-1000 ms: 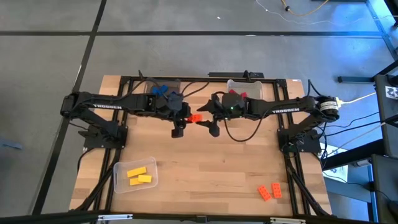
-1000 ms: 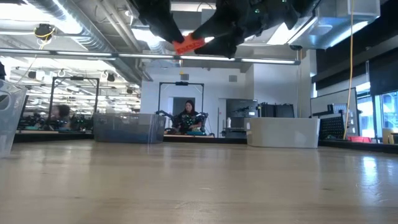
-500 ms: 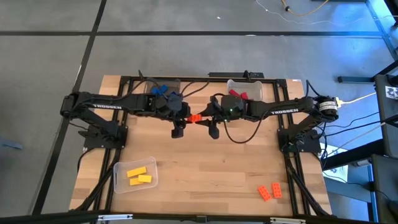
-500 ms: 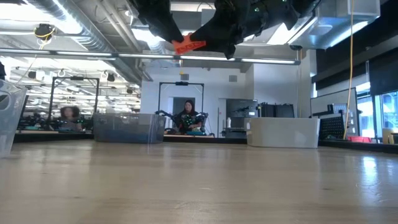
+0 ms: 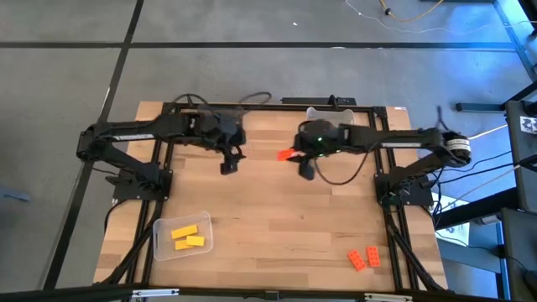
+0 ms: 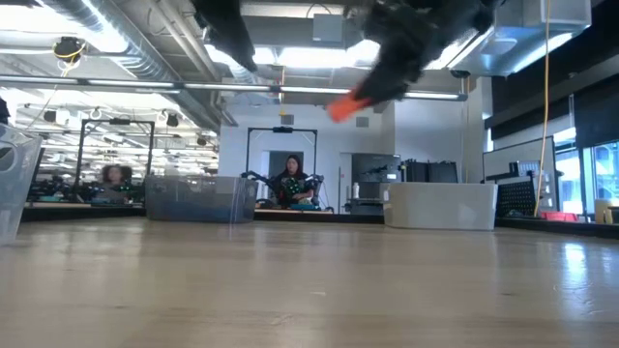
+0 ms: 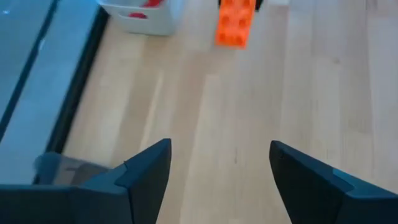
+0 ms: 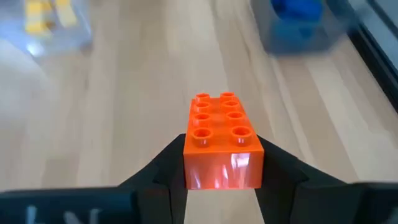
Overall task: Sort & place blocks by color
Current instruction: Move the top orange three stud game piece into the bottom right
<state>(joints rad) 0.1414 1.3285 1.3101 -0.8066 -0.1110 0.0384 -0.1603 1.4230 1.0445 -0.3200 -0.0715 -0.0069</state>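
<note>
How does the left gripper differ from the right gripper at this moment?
The left gripper is open and empty, while the right gripper is shut on an orange block. The left gripper hangs over the table's left half, the right gripper nearer the middle, holding the block out toward the left one. Both are dark two-finger grippers raised above the wooden table.

Bright overhead light, arms motion-blurred, wrist backgrounds soft

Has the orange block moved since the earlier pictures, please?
Yes. Held in the right gripper, the orange block shifted rightward, toward the table's right side.
</note>
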